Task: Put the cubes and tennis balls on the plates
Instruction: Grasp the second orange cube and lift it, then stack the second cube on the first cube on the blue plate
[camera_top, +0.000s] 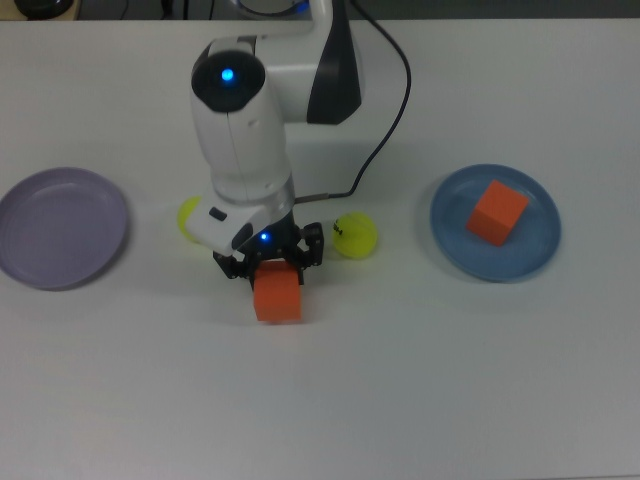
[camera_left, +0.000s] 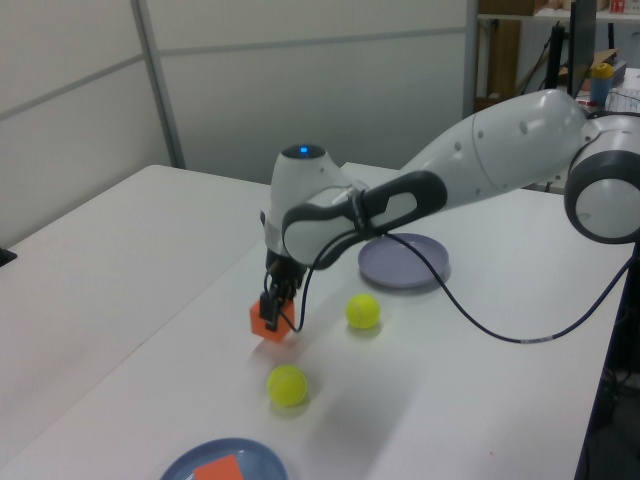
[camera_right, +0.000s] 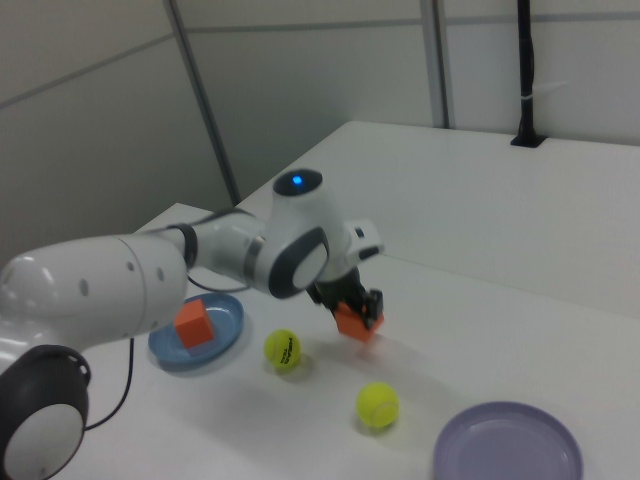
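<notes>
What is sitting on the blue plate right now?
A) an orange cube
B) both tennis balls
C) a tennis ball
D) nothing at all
A: one orange cube rests on the blue plate, while both tennis balls lie on the table and the second cube is in the gripper, and the lavender plate holds nothing.
</notes>
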